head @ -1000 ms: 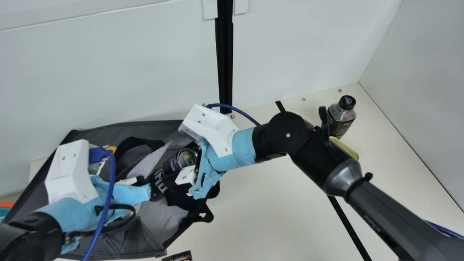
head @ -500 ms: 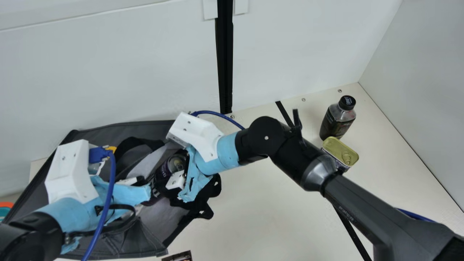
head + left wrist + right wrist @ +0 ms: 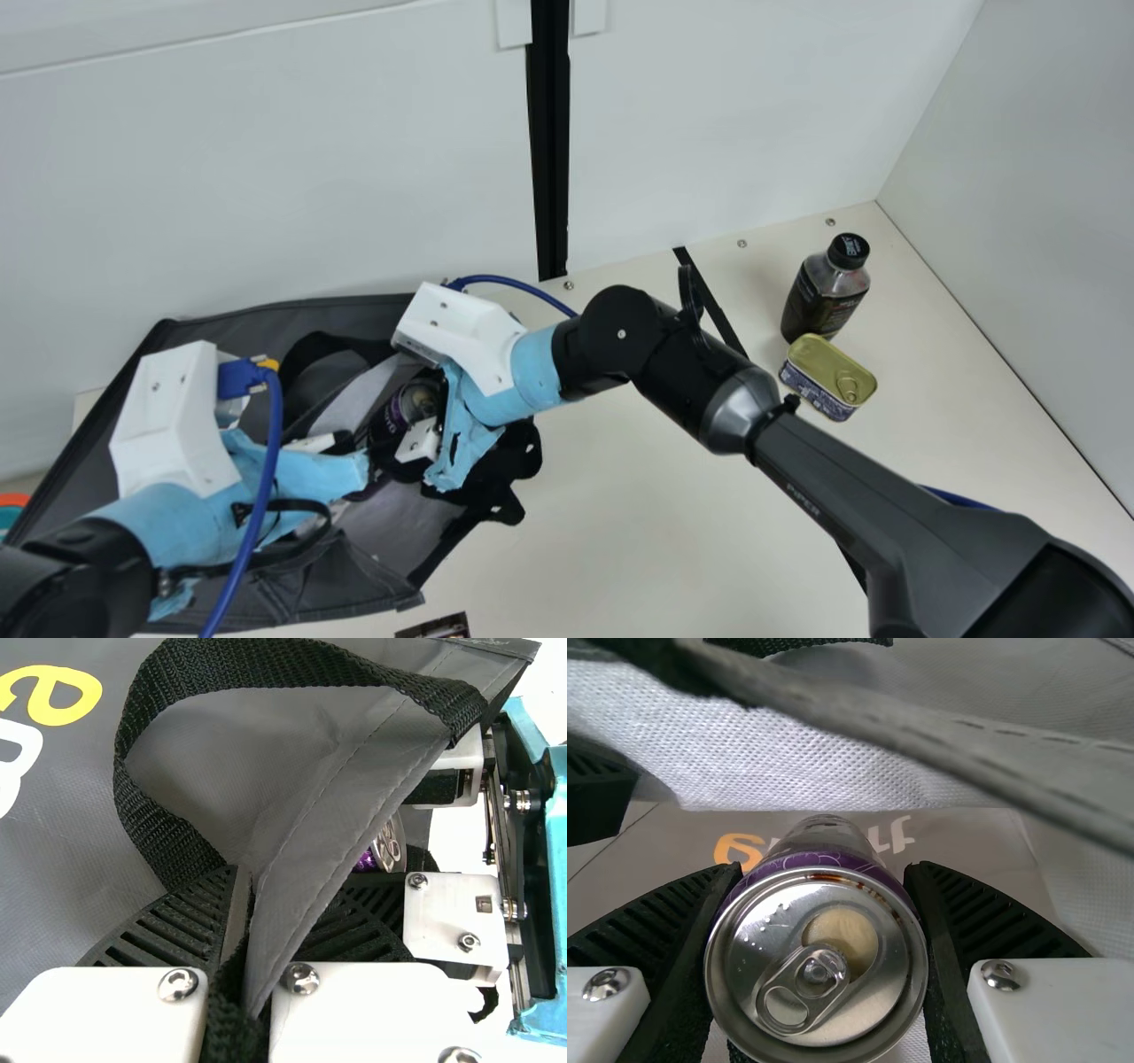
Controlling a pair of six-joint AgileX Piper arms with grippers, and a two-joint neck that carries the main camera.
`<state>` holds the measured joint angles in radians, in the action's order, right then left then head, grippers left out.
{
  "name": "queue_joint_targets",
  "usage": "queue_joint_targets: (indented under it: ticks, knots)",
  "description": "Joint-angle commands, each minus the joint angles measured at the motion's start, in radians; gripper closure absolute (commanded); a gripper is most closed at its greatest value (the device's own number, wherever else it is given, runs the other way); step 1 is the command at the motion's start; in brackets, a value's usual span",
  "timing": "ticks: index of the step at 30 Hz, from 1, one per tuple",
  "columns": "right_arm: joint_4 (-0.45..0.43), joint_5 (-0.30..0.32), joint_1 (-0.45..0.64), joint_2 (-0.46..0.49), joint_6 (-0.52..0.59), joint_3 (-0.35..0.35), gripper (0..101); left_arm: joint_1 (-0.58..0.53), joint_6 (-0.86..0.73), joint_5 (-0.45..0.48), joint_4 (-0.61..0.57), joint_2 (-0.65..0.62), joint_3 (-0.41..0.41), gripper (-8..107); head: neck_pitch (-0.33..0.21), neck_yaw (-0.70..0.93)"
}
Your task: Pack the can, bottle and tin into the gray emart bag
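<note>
In the main view my left gripper (image 3: 341,470) is at the gray bag (image 3: 301,594); in the left wrist view my left gripper (image 3: 244,930) is shut on the bag's edge and black strap. My right gripper (image 3: 412,447) stands at the bag's mouth, around the purple can (image 3: 390,421). In the right wrist view my right gripper (image 3: 824,904) is shut on the can (image 3: 824,966), its lid facing the camera, with bag fabric beyond. The dark bottle (image 3: 824,292) stands upright at the right, and the gold-lidded tin (image 3: 828,377) lies in front of it.
A dark printed item (image 3: 434,627) lies at the near edge, just beyond the bag. An orange and teal object (image 3: 13,509) is at the far left. White walls (image 3: 266,177) stand behind the table and at its right.
My right gripper has moved left and slightly down with the can, further into the bag. The bag's right side has shifted a little. The left arm has kept still.
</note>
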<state>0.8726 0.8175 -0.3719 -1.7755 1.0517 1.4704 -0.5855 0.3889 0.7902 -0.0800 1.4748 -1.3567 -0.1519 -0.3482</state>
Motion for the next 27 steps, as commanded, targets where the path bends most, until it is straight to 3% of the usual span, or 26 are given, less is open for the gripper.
queue_joint_targets:
  ticks: [1,18,27]
  knots:
    - [0.001,0.005,0.003,-0.002,0.003,0.003,67,0.0,0.0,0.0,0.0,0.0,0.0,89,-0.023,-0.001]
    - [0.017,0.028,0.05,0.006,0.036,0.017,11,0.0,0.0,0.0,0.0,0.0,0.0,89,-0.023,-0.001]
    - [0.024,0.043,0.077,0.034,0.048,0.006,10,0.0,0.0,0.0,0.0,0.0,0.0,89,-0.023,-0.001]
